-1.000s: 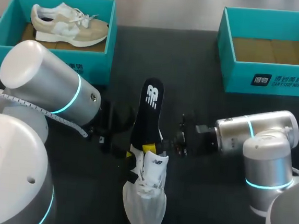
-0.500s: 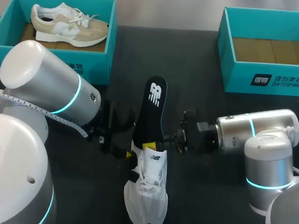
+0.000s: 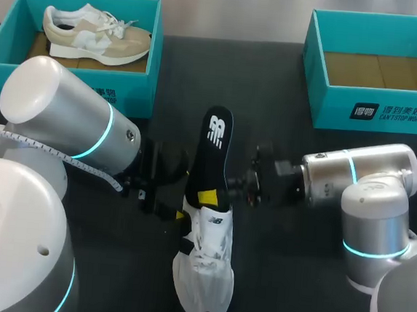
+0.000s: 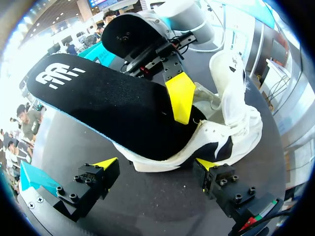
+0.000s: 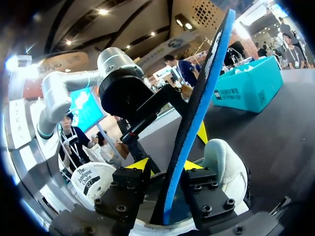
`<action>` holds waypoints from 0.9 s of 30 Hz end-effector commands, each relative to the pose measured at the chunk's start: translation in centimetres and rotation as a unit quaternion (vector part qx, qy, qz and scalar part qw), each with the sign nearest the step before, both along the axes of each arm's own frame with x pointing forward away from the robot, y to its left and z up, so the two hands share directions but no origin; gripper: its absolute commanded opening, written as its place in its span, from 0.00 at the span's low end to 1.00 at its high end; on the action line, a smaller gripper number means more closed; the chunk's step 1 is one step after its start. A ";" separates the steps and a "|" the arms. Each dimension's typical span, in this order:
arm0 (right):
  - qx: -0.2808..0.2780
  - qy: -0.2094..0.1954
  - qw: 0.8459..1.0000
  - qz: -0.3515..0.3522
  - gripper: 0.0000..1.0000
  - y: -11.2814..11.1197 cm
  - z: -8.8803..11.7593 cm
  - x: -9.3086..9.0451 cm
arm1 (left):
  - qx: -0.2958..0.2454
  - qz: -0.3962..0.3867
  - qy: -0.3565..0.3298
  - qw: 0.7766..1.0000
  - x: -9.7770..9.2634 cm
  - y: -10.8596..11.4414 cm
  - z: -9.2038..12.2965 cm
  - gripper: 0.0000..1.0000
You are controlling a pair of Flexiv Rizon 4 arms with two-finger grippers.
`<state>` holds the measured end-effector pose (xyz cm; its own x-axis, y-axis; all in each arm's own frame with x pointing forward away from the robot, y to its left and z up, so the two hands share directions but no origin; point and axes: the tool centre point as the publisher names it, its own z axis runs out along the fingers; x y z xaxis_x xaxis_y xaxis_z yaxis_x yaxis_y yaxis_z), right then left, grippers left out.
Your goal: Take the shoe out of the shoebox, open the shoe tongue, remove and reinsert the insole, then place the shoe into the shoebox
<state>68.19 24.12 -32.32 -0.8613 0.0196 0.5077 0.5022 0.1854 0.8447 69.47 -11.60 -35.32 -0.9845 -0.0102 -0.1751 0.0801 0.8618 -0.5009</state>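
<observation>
A white shoe (image 3: 202, 265) lies mid-table, toe toward me. A black insole (image 3: 213, 153) with a blue edge sticks out of its heel opening and slants up toward the back. My right gripper (image 3: 216, 195) comes in from the right. In the right wrist view the insole (image 5: 197, 108) stands between the fingers of that gripper (image 5: 166, 165), which is open, with a gap on one side. My left gripper (image 4: 156, 164) is wide open, its fingertips (image 4: 106, 163) both on the left side of the shoe without touching it.
A teal shoebox (image 3: 148, 56) at the back left holds a beige shoe (image 3: 95, 33). A second teal shoebox (image 3: 377, 112) at the back right holds only brown padding. Bare black tabletop lies between the boxes.
My right gripper's fingers have spread apart off the insole. The insole's free end has shifted slightly to the right and the shoe has settled a little. The left arm has not moved.
</observation>
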 end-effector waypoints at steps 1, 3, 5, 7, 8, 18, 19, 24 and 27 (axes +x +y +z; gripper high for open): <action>-0.002 -0.003 1.000 -0.004 0.36 0.1 0.8 0.3 | -0.001 0.000 0.000 1.000 -0.1 0.1 0.0 1.00; -0.001 -0.005 1.000 -0.005 0.36 0.2 1.1 0.5 | -0.001 0.000 0.000 1.000 -0.1 0.1 0.0 1.00; 0.001 -0.008 1.000 -0.007 0.35 0.3 1.3 0.8 | -0.001 0.000 0.000 1.000 -0.1 0.1 0.0 1.00; 0.005 -0.010 1.000 -0.013 0.33 0.4 1.4 1.1 | -0.001 0.000 0.000 1.000 -0.1 0.1 0.0 1.00; 0.008 -0.011 1.000 -0.015 0.33 0.4 1.5 1.2 | -0.001 0.000 0.000 1.000 -0.1 0.1 0.0 1.00; 0.029 -0.006 0.999 -0.038 0.19 1.1 1.7 1.8 | -0.001 0.000 0.000 1.000 -0.1 0.1 0.0 1.00; 0.029 -0.006 0.999 -0.039 0.00 1.3 1.6 1.8 | -0.001 0.000 0.000 1.000 -0.1 0.1 0.0 1.00; 0.022 0.001 0.999 -0.032 0.00 1.5 1.1 1.6 | -0.001 0.000 0.000 1.000 -0.1 0.1 0.0 1.00; 0.015 0.004 1.000 -0.026 0.00 1.3 0.7 1.3 | -0.001 0.000 0.000 1.000 -0.1 0.1 0.0 1.00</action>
<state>69.49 25.30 -31.35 -0.8575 0.0494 0.5122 0.5143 0.1159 0.8498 69.47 -11.60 -35.32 -0.9845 -0.0102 -0.1751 0.0801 0.8618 -0.5009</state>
